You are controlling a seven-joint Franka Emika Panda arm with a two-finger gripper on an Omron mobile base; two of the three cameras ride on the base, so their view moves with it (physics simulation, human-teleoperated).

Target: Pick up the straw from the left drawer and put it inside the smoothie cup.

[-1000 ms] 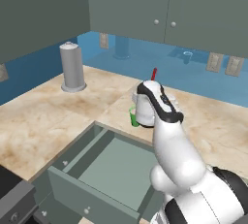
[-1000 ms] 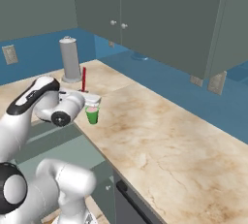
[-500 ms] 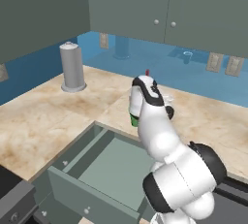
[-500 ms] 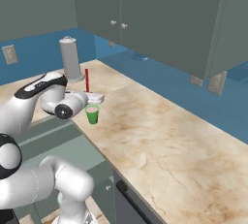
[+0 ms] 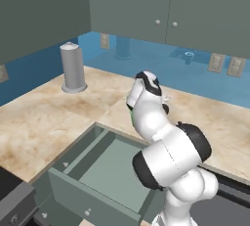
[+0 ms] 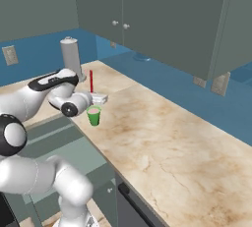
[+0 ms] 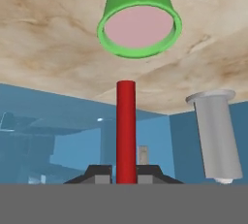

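My gripper (image 7: pixel 126 174) is shut on the red straw (image 7: pixel 126 130), which rises straight from between the fingertips toward the smoothie cup (image 7: pixel 139 20). The cup is bright green with pink contents and stands on the counter. In the right base view the straw (image 6: pixel 91 80) stands upright in the gripper (image 6: pixel 94 96), just above and behind the cup (image 6: pixel 93 116). From the left base the arm covers all but a green sliver of the cup (image 5: pixel 132 117). The left drawer (image 5: pixel 73 157) stands open below the counter edge, its inside bare.
A tall grey canister (image 5: pixel 73 67) stands at the back left of the marble counter (image 6: pixel 162 142); it also appears beside the straw as canister (image 7: pixel 216 138). Grey-green upper cabinets (image 6: pixel 162 19) hang over the blue back wall. The open drawer (image 6: pixel 58 141) juts out beneath the arm.
The arm has swung up and the hand has rolled over above the cup. The straw stays gripped and has barely shifted. Cup, canister and drawer have not moved.
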